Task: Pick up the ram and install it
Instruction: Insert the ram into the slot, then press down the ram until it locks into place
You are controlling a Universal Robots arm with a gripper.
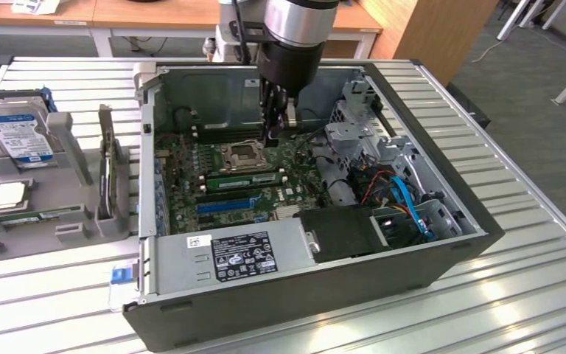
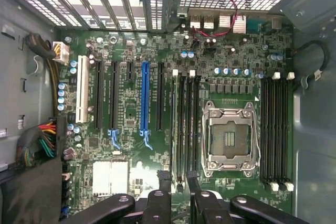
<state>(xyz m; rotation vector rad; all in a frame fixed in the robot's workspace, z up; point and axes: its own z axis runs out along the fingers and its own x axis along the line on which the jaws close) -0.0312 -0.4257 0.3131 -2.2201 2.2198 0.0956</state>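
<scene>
One ram sits seated just below the open end effector.

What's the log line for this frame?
gripper inside case | jaws open, empty | above slots beside CPU socket | ram standing in slot

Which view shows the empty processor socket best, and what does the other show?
The wrist view: it looks straight down on the processor socket, with its metal frame and open centre unobstructed. The exterior view shows it at a slant, near the gripper.
</scene>
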